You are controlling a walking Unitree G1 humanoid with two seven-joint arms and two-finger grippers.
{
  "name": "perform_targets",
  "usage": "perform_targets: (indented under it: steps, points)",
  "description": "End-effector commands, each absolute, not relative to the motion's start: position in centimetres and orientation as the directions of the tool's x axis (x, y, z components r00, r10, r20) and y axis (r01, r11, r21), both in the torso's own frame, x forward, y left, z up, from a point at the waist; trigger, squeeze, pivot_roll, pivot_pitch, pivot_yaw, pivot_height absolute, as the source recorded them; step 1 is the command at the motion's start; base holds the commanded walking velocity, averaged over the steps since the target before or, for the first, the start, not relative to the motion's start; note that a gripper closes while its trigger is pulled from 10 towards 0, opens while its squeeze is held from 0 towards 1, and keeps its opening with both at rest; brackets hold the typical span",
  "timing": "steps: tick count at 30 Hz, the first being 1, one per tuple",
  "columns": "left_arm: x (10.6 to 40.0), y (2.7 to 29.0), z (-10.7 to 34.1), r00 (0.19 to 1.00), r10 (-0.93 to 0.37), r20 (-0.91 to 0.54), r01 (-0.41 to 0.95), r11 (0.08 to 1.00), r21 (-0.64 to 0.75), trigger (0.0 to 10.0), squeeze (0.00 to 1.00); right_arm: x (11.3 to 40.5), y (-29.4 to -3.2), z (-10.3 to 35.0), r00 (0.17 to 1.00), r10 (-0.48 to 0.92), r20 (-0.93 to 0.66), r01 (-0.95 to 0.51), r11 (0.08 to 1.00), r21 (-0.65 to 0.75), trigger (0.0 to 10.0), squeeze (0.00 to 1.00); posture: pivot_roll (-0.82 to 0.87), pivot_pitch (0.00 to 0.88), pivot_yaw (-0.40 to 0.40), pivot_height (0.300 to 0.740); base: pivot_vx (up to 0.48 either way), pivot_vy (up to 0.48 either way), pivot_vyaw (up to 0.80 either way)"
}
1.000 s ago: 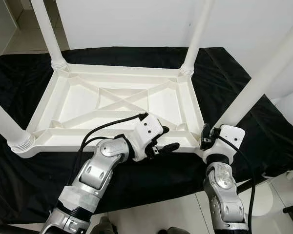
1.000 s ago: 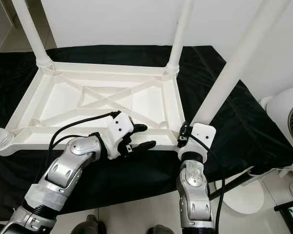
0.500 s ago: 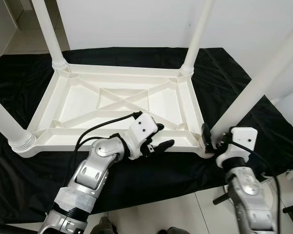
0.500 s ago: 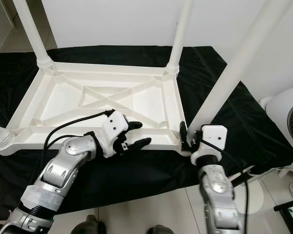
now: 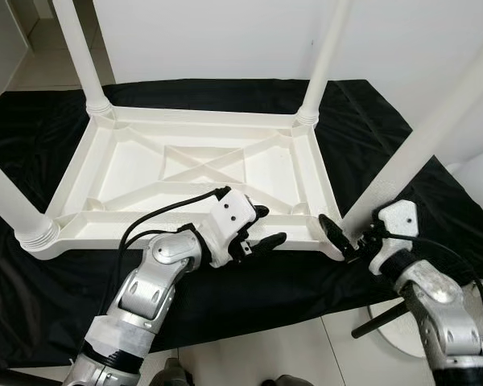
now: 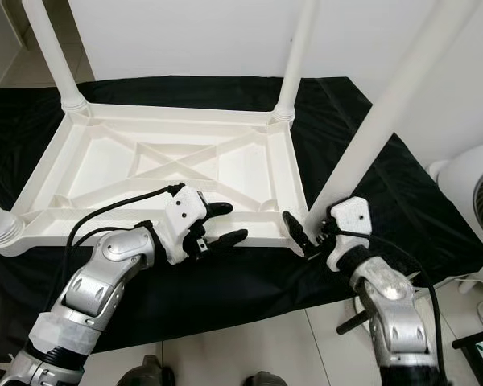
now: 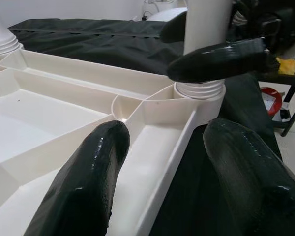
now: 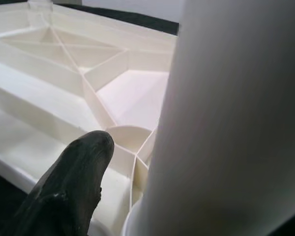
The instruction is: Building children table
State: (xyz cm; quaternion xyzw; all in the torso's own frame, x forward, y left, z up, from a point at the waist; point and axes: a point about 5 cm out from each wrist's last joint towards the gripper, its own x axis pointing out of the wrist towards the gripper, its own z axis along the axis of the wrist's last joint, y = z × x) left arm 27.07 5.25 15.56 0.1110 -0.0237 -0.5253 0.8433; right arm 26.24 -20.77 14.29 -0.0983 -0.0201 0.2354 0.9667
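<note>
Plastic children's table (image 5: 185, 165), inverted, looked light and stiff; left hand (image 5: 262, 229) released astride its rim, right hand (image 5: 338, 239) open around the near right leg (image 5: 435, 129) at its base.

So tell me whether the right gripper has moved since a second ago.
Yes. The right gripper has swung outward to the robot's right around the near-right table leg, its wrist now farther from the upturned tabletop.

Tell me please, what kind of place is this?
Probably a room in a home, used for assembly. A white plastic table lies upside down on a black cloth beside a plain white wall, and a white standing fan stands on the pale tiled floor.
</note>
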Motion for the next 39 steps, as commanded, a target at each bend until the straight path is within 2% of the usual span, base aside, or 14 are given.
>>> perform_targets:
  steps: [1, 2, 3, 12, 15, 16, 20, 23, 27, 29, 30, 33, 35, 39]
  points:
    - [27.0, 5.0, 15.6, 0.458, -0.886, -0.067, 0.874, 0.435, 0.217, 10.0, 0.00, 26.6, -20.8, 13.6, 0.874, 0.485, -0.034, -0.483, 0.856, -0.184, 2.0, 0.00, 0.02, 0.015, -0.033, 0.740, 0.000, 0.000, 0.00]
    - [27.0, 5.0, 15.6, 0.458, -0.886, -0.065, 0.874, 0.436, 0.217, 10.0, 0.00, 26.7, -20.8, 13.4, 0.871, 0.490, -0.038, -0.488, 0.854, -0.179, 2.0, 0.00, 0.02, 0.015, -0.033, 0.740, 0.000, 0.000, 0.00]
    - [27.1, 4.9, 15.7, 0.461, -0.885, -0.062, 0.872, 0.438, 0.219, 10.0, 0.00, 26.8, -20.7, 13.0, 0.863, 0.503, -0.049, -0.503, 0.848, -0.164, 0.0, 0.00, 0.02, 0.013, -0.040, 0.740, 0.000, 0.000, 0.00]
    - [27.2, 4.8, 15.8, 0.476, -0.877, -0.059, 0.863, 0.454, 0.224, 10.0, 0.00, 26.5, -20.6, 12.5, 0.845, 0.530, -0.064, -0.534, 0.833, -0.147, 0.0, 0.00, 0.02, 0.014, -0.043, 0.740, 0.000, 0.000, 0.00]
    - [27.3, 4.7, 15.7, 0.482, -0.874, -0.058, 0.859, 0.459, 0.228, 10.0, 0.00, 26.3, -20.5, 12.6, 0.861, 0.507, -0.035, -0.507, 0.855, -0.108, 0.0, 0.00, 0.01, 0.015, -0.044, 0.740, 0.000, 0.000, 0.00]
    - [27.3, 4.6, 15.7, 0.484, -0.873, -0.057, 0.857, 0.460, 0.230, 10.0, 0.00, 26.2, -20.3, 12.7, 0.878, 0.479, -0.011, -0.479, 0.875, -0.077, 10.0, 0.00, 0.01, 0.013, -0.046, 0.740, 0.000, 0.000, 0.00]
    - [27.3, 4.6, 15.6, 0.485, -0.873, -0.056, 0.857, 0.461, 0.230, 10.0, 0.00, 26.0, -20.0, 12.8, 0.901, 0.433, 0.021, -0.432, 0.901, -0.024, 10.0, 0.00, 0.01, 0.011, -0.049, 0.740, 0.000, 0.000, 0.00]
    - [27.3, 4.6, 15.5, 0.487, -0.872, -0.058, 0.856, 0.463, 0.231, 10.0, 0.00, 26.0, -20.0, 12.7, 0.964, 0.264, 0.024, -0.263, 0.964, -0.030, 10.0, 0.00, 0.00, 0.012, -0.053, 0.740, 0.000, 0.000, 0.00]
    - [27.3, 4.6, 15.4, 0.490, -0.870, -0.059, 0.854, 0.465, 0.232, 10.0, 0.00, 25.8, -19.9, 12.6, 0.981, 0.191, 0.035, -0.190, 0.981, -0.026, 10.0, 0.00, 0.00, 0.011, -0.057, 0.740, 0.000, 0.000, 0.00]
    - [27.3, 4.7, 15.3, 0.496, -0.866, -0.059, 0.850, 0.471, 0.234, 10.0, 0.00, 25.5, -19.4, 12.4, 0.996, 0.074, 0.043, -0.073, 0.997, -0.032, 10.0, 0.00, 0.01, 0.010, -0.062, 0.740, 0.000, 0.000, 0.00]
    - [27.3, 4.8, 15.3, 0.499, -0.865, -0.057, 0.849, 0.474, 0.234, 10.0, 0.00, 25.3, -19.1, 12.1, 0.999, -0.004, 0.037, 0.004, 1.000, -0.005, 10.0, 0.00, 0.01, 0.008, -0.064, 0.740, 0.000, 0.000, 0.00]
    - [27.3, 4.8, 15.2, 0.501, -0.864, -0.054, 0.848, 0.477, 0.233, 10.0, 0.00, 25.0, -18.7, 11.9, 0.998, -0.054, 0.027, 0.054, 0.998, 0.022, 10.0, 0.00, 0.01, 0.008, -0.064, 0.740, 0.000, 0.000, 0.00]
    - [27.3, 4.9, 15.2, 0.507, -0.860, -0.054, 0.842, 0.482, 0.241, 10.0, 0.00, 24.6, -18.0, 11.7, 0.987, -0.159, 0.020, 0.159, 0.987, 0.020, 10.0, 0.00, 0.01, 0.007, -0.061, 0.740, 0.000, 0.000, 0.00]
    - [27.4, 5.0, 15.2, 0.511, -0.857, -0.057, 0.838, 0.483, 0.254, 10.0, 0.00, 24.3, -17.6, 11.6, 0.973, -0.229, 0.016, 0.229, 0.973, 0.003, 10.0, 0.00, 0.01, 0.006, -0.060, 0.740, 0.000, 0.000, 0.00]
